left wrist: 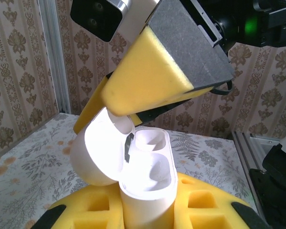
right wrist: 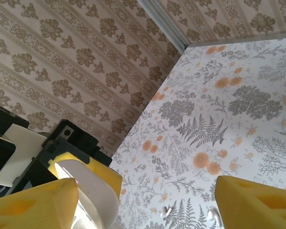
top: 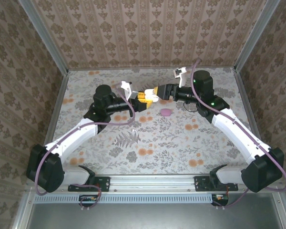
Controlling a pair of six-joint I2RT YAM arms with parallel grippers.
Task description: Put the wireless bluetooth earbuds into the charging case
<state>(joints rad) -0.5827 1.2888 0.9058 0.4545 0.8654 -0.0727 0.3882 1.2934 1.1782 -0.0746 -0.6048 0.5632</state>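
Open charging case (left wrist: 148, 200), right jaws spread close above

White arm links (top: 76, 136) are joined by black joints (top: 43, 167); purple cables (top: 36, 180) are attached, yellow pincer pads (right wrist: 250, 205) fitted.

Charging case (left wrist: 144, 177) bottom — cut off by lower edge.

Right tool (top: 154, 92) overhangs open charging case (left wrist: 150, 181), leaving its mouth clear
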